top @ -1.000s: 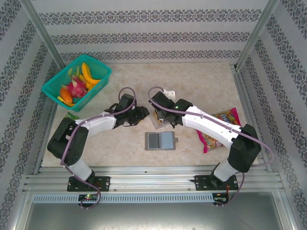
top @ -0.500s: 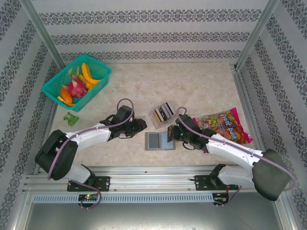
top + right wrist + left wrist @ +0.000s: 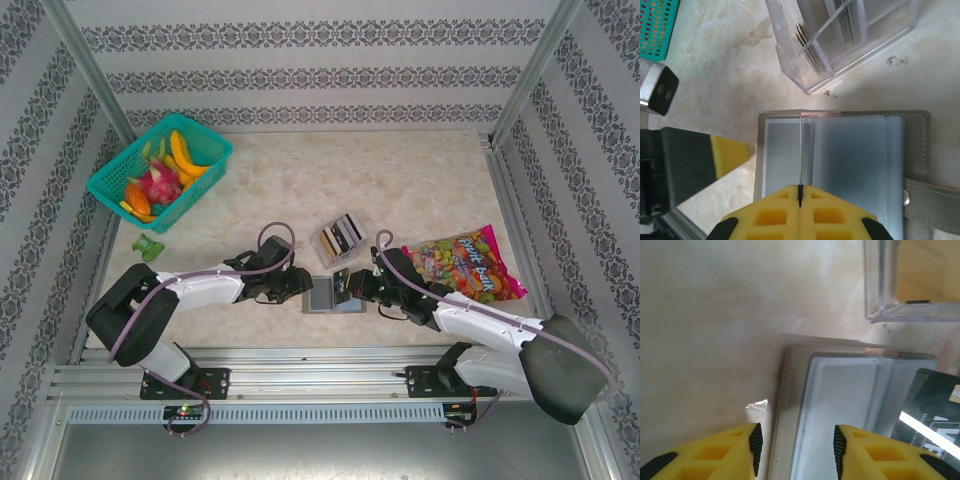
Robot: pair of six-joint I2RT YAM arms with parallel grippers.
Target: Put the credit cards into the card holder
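Your right gripper [image 3: 800,205] is clamped on a credit card [image 3: 800,150] (edge-on, standing over the open card holder [image 3: 855,150]). Your left gripper [image 3: 795,445] is spread, straddling the holder's 9 o'clock edge. The clear tray [image 3: 850,55] sits at its 12 o'clock.

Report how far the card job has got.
Done: the holder lies open on the table, and its visible pockets look empty. In hand: the right gripper is shut on one card, held edge-on over the holder, while the left gripper, open, sits at the holder's left edge. Left: slot that card, then the cards standing in the clear tray.
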